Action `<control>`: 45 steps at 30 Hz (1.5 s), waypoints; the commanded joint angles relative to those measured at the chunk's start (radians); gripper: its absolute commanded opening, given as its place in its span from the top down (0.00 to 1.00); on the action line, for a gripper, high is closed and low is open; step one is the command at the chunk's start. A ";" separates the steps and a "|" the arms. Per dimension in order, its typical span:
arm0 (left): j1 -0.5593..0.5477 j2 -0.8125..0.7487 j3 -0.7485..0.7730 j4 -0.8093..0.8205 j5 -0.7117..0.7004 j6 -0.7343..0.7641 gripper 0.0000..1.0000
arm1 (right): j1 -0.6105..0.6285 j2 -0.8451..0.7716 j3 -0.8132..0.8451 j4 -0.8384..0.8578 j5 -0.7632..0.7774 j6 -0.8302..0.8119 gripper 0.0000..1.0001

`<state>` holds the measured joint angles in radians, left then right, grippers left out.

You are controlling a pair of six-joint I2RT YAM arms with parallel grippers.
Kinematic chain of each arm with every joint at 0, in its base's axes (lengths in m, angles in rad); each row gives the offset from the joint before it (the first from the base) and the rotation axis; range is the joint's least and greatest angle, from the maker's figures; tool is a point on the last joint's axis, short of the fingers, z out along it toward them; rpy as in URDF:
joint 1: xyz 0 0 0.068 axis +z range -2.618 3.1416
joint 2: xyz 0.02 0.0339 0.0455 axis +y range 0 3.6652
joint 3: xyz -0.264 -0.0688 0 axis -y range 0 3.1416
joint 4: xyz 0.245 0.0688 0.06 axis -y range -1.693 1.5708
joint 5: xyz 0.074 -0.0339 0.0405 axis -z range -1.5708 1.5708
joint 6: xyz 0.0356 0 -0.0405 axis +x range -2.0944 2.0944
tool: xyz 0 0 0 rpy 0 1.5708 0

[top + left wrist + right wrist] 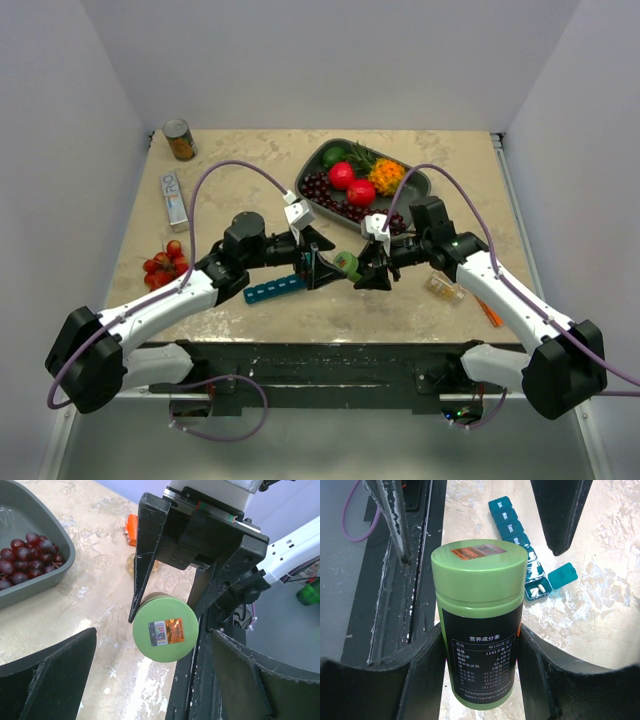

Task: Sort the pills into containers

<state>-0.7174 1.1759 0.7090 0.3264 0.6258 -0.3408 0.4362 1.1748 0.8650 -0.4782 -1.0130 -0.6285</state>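
Top view: the left gripper (pixel 318 265), spread wide, faces the green pill bottle (pixel 348 265) that the right gripper (pixel 372 272) pinches above the desk (pixel 230 190); the pill organizer (pixel 273 291) lies at eight o'clock of it. Left wrist: the cap (pixel 165 632) sits just between the fingertips (pixel 75 655); I would advance, close squarely, then twist. Right wrist: an open compartment (pixel 548 591) at two o'clock holds pills (pixel 535 592)

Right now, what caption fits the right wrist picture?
Right gripper grips a green-capped bottle; teal pill organizer beyond, one lid open.
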 commanded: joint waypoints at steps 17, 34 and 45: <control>-0.109 0.057 0.168 -0.159 -0.150 0.154 1.00 | -0.005 -0.020 0.026 0.041 -0.033 0.013 1.00; 0.265 -0.079 0.167 -0.496 -0.559 0.072 1.00 | -0.065 -0.052 -0.032 0.182 0.151 0.138 0.01; 0.532 0.277 0.400 -0.558 -0.773 0.112 1.00 | -0.140 -0.072 -0.052 0.201 0.169 0.138 0.01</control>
<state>-0.2176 1.3792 1.0012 -0.2493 -0.0505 -0.2520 0.3138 1.1355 0.8219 -0.3195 -0.8536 -0.5041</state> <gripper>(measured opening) 0.556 0.986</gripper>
